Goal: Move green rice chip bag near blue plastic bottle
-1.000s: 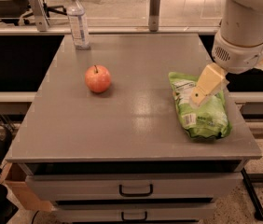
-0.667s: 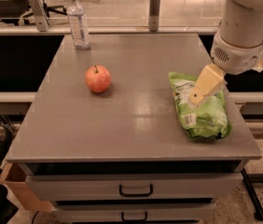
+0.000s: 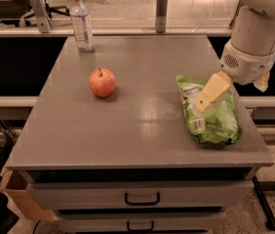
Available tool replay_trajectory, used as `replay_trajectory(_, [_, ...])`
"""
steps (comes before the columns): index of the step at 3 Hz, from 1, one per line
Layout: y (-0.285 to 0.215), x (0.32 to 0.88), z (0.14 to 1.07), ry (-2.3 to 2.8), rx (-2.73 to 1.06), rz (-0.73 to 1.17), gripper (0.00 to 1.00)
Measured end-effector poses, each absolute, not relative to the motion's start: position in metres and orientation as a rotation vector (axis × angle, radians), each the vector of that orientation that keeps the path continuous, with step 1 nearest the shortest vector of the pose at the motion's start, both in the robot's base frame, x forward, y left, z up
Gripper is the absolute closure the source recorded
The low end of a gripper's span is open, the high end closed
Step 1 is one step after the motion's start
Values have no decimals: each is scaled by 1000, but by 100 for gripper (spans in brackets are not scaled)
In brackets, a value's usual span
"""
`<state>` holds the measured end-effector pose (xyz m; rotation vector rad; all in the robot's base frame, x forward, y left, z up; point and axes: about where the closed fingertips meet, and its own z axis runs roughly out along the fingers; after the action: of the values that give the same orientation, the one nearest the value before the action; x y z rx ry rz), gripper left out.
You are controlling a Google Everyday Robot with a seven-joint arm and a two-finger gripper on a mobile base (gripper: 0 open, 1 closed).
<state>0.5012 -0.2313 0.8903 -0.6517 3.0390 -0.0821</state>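
Now gripper (image 3: 210, 95) is hanging over upper part of green rice chip bag (image 3: 216, 123); it is wide open; bag is lying at right edge of counter (image 3: 142, 130); blue plastic bottle (image 3: 81, 23) is standing upright at far left corner, well apart; apple (image 3: 102, 82) is sitting between. You are wanting firm central hold, since crinkly pouch is probably slipping easily; plan on lifting clear, skirting apple, setting down beside bottle without toppling it.
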Motion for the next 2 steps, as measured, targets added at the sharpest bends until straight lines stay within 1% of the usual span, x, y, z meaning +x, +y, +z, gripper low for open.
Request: replay_trajectory(2, [-218,493,873,3084,-606,90,0])
